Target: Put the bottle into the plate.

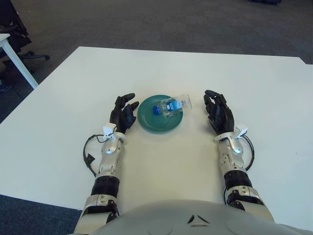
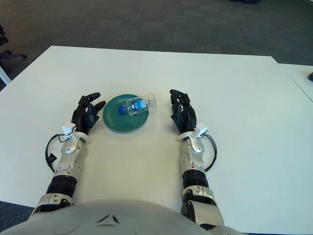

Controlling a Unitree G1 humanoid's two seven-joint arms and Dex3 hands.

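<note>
A small clear bottle (image 1: 172, 105) with a blue label and cap lies on its side in the green plate (image 1: 152, 121), its base jutting over the plate's right rim. My left hand (image 1: 123, 113) is just left of the plate, fingers spread, holding nothing. My right hand (image 1: 218, 111) is a short way right of the bottle, fingers relaxed and empty. Neither hand touches the bottle or the plate.
The white table (image 1: 161, 73) spreads wide around the plate. Its far edge meets dark carpet. A second white table edge (image 1: 10, 49) and an office chair (image 1: 14, 24) stand at the far left, off the table.
</note>
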